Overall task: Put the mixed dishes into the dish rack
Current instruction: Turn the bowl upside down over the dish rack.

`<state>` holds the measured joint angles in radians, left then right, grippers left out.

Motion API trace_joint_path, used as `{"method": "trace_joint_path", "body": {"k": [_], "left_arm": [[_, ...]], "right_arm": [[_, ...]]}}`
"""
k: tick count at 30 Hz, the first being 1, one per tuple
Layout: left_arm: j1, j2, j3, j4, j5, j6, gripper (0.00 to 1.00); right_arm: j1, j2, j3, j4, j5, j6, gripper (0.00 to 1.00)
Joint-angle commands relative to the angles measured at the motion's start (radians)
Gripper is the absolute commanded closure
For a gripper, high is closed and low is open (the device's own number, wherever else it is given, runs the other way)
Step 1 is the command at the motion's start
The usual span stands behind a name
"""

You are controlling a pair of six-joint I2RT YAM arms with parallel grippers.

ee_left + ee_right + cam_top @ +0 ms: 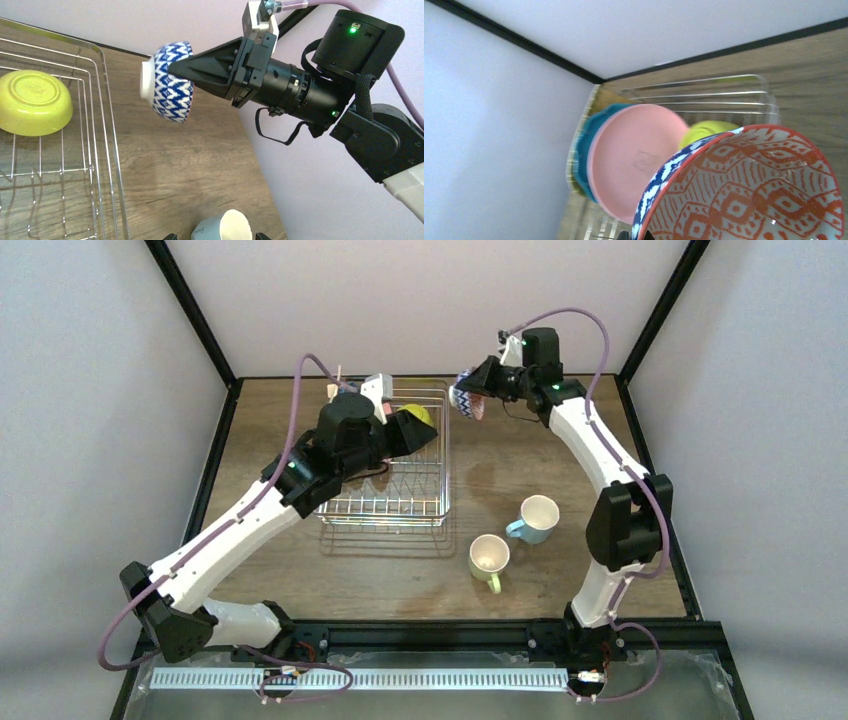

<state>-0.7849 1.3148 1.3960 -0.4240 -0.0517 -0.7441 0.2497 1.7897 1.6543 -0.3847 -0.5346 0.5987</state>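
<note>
My right gripper (478, 390) is shut on the rim of a bowl (467, 400), blue-and-white outside and orange-patterned inside (754, 190). It holds the bowl tilted in the air just right of the dish rack's (385, 520) far corner. The left wrist view shows its fingers (200, 65) pinching the bowl's wall (172, 95). In the rack stand a pink plate (634, 155) and a teal plate (586, 145), with a lime bowl (32, 102) upside down beside them. My left gripper (430, 430) hangs open over the rack, holding nothing. A light-blue mug (535, 518) and a yellow-green mug (489, 558) stand on the table.
The wooden table (520, 460) is framed by black rails and pale walls. Both mugs sit right of the rack's near corner, between the rack and the right arm's base (600, 610). My left arm (250, 520) crosses the rack's left side.
</note>
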Motion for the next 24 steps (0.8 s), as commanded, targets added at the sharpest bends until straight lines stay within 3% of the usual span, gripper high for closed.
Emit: {"method": "trace_joint_path", "body": {"k": [1, 16, 24], "left_arm": [[0.004, -0.036, -0.024, -0.024, -0.032, -0.001, 0.11], [0.01, -0.048, -0.016, -0.045, -0.068, 0.041, 0.11], [0.024, -0.016, 0.005, -0.06, -0.06, 0.059, 0.11]], "right_arm": [[0.029, 0.019, -0.039, 0.299, -0.173, 0.21, 0.99], [0.104, 0.307, -0.043, 0.968, -0.308, 0.668, 0.99], [0.127, 0.459, 0.048, 1.139, -0.328, 0.815, 0.99]]}}
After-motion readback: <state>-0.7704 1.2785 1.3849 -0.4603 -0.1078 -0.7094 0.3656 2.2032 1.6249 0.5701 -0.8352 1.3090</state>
